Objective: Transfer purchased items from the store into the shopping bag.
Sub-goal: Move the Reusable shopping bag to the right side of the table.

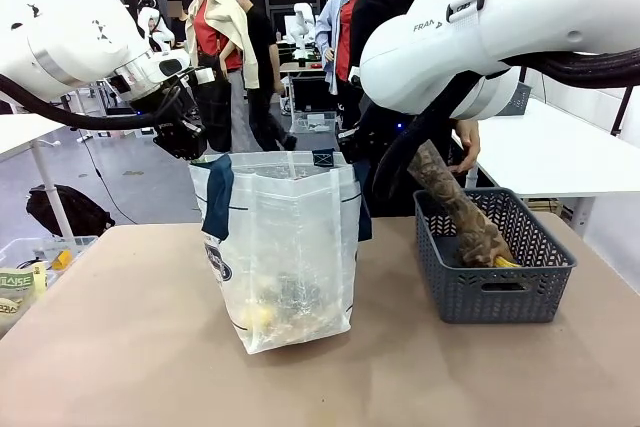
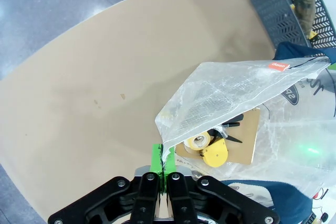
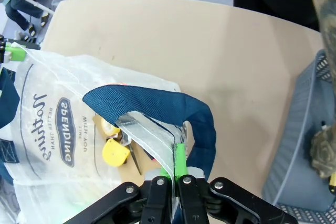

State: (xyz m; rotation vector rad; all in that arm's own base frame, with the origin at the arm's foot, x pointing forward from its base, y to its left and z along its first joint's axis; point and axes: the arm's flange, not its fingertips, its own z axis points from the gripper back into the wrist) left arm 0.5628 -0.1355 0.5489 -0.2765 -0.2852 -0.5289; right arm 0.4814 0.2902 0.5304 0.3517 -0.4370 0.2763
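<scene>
1. Left hand (image 2: 163, 162) is pinched fully together on the left rim of the shopping bag (image 1: 285, 247), with the plastic film clamped between its green pads.
2. Right hand (image 3: 176, 167) is likewise closed tight on the right rim film, just beside the navy strap handle (image 3: 157, 103).
3. The two grips sit on opposite sides, likely to hold the floppy bag upright with its mouth wide for dropping things in.
4. The bag stands mid worktop (image 1: 120, 347). The basket (image 1: 495, 292) sits to its right, apart and lower.
5. The person's arm (image 1: 455, 202) reaches from the far side down into the basket, next to a yellow item (image 1: 506, 262). Can't tell if it is grasped.
6. Already at the bag bottom are a yellow round piece (image 2: 215, 155), a tape roll (image 2: 198, 141) and a dark flat tool on a card (image 2: 247, 135).
</scene>
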